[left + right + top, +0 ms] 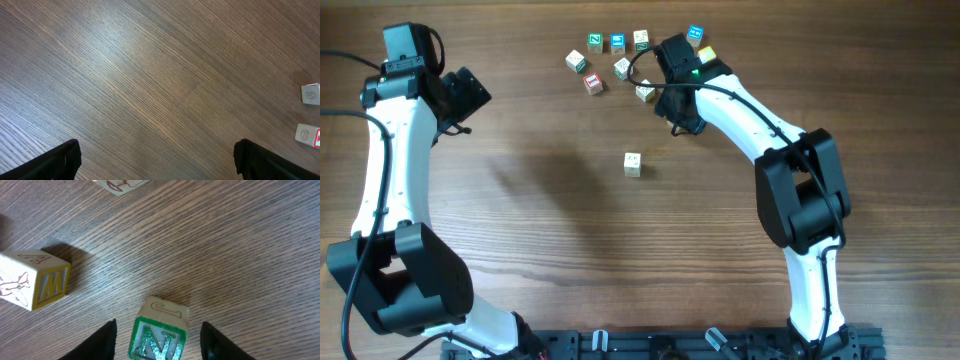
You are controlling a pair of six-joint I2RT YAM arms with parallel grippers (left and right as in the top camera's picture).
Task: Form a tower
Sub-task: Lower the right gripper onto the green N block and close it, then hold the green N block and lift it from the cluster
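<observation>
No tower shows in any view; only single letter cubes lie on the table. My right gripper (665, 55) hangs over the cube cluster at the back. In the right wrist view it (159, 341) straddles a pale cube with a green N face (159, 335), jaws half closed, a slim gap on each side. The cube is turned a little askew to the fingers and rests on the wood. One pale cube (633, 164) stands alone mid-table. My left gripper (470, 92) (157, 162) is wide open over bare wood at the far left.
Several loose cubes sit at the back: green (596, 41), blue (617, 42), red-faced (593, 83), yellow (706, 54). A W cube (35, 285) lies left of the N cube. Two cubes (311, 93) (306, 135) show at the left wrist view's right edge.
</observation>
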